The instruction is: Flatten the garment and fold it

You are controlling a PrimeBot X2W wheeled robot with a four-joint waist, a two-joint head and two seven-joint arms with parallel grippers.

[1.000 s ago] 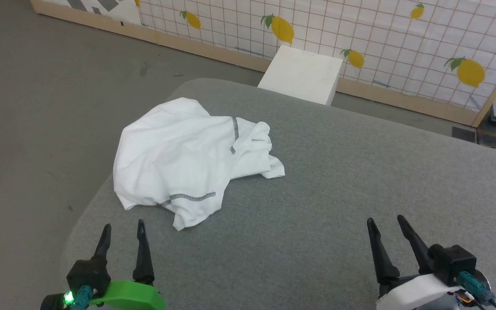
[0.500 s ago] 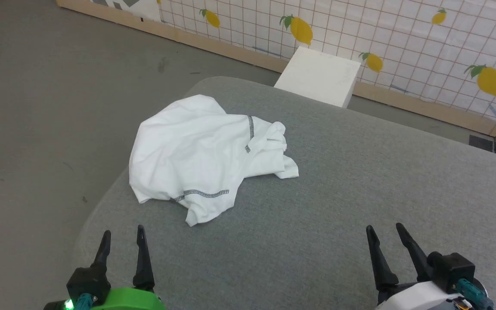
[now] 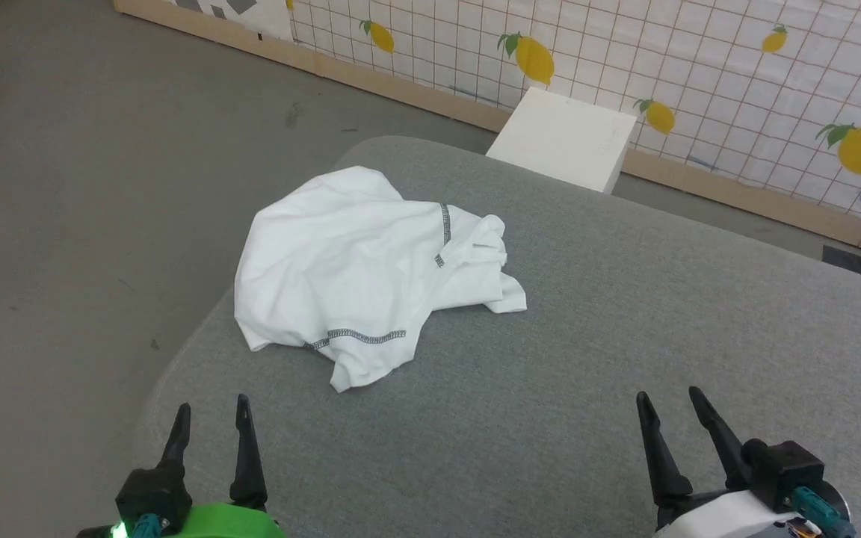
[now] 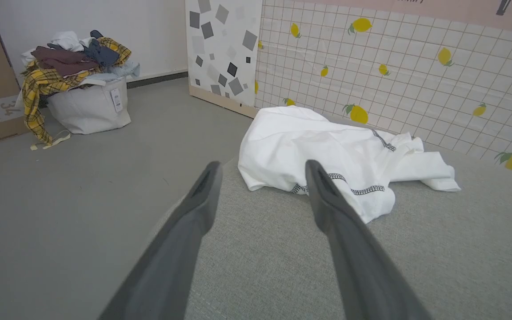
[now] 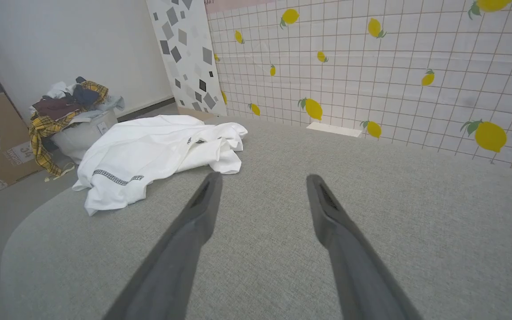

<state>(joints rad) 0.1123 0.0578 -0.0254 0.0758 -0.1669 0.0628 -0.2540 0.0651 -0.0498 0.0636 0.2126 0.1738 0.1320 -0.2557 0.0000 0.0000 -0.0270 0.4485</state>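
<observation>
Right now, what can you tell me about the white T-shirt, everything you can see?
The T-shirt is plain white, thin and soft-looking, with dark grey zigzag stitching along a hem and a seam. It is not flat: it lies crumpled in a loose heap of folds, one end trailing toward the right. It rests on the grey fabric surface, near its left edge. Only that surface touches it; the left hand and right hand are open and apart from it.

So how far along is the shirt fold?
Done: nothing, the garment lies crumpled near the left edge of the grey surface. In hand: nothing, left gripper and right gripper are open and empty, short of it. Left: flatten it, then fold.
</observation>
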